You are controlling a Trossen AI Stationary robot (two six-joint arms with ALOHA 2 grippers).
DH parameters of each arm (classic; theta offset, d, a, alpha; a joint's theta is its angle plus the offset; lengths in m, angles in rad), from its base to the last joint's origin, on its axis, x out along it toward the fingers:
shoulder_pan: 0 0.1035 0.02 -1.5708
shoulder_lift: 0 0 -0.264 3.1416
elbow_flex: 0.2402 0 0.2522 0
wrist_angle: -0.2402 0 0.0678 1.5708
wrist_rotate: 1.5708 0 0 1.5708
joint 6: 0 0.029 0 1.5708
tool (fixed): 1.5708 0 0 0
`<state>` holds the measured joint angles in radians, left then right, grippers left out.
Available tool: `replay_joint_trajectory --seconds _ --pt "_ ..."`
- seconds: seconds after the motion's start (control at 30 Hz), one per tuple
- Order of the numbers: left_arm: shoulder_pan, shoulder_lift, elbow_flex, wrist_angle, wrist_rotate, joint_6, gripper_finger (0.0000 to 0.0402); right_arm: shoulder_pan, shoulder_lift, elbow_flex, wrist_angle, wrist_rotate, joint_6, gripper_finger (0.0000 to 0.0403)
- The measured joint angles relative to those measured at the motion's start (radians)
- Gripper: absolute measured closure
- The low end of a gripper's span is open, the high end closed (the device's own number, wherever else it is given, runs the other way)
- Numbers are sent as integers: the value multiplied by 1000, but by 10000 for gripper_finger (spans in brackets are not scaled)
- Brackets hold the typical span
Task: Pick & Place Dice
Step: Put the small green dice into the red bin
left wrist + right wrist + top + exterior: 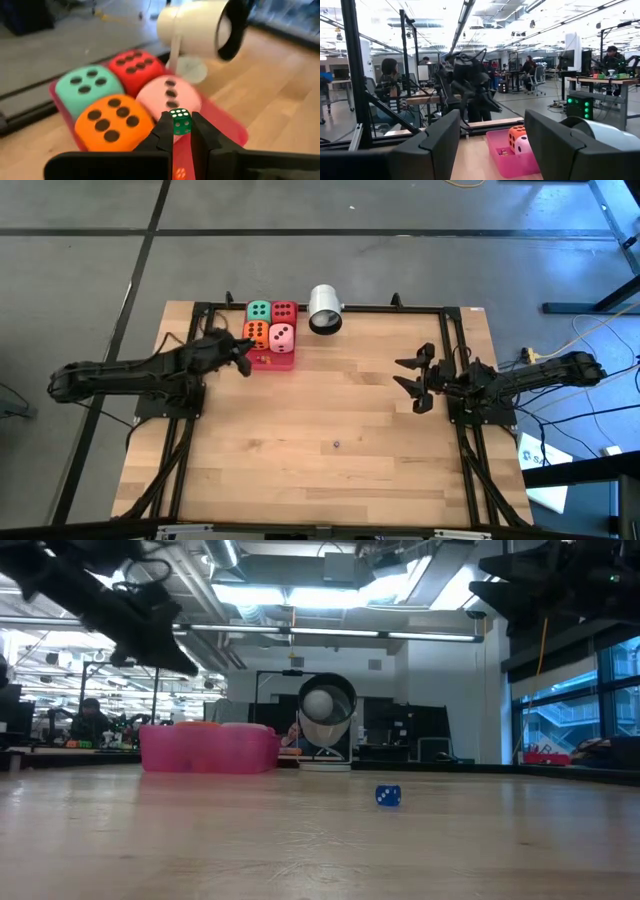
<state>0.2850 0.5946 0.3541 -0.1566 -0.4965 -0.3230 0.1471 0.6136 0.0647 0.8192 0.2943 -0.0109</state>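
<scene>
Beyond my table stretched an open lab: ceiling strip lights [462, 22] at twelve o'clock, a blue-lit window [570, 720] at three o'clock, desks [600, 82] with seated people [387, 75], grey floor [300, 265].

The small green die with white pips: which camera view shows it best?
The left wrist view: the small green die sits pinched between the left gripper fingertips, above the pink tray. The other views do not show it.
</scene>
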Motion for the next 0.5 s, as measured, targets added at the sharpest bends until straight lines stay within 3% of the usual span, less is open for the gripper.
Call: replay_joint_trajectory --seconds 0.5 --pt "194 291 104 -64 289 -7 387 0 0 0 -23 1 -3 181"
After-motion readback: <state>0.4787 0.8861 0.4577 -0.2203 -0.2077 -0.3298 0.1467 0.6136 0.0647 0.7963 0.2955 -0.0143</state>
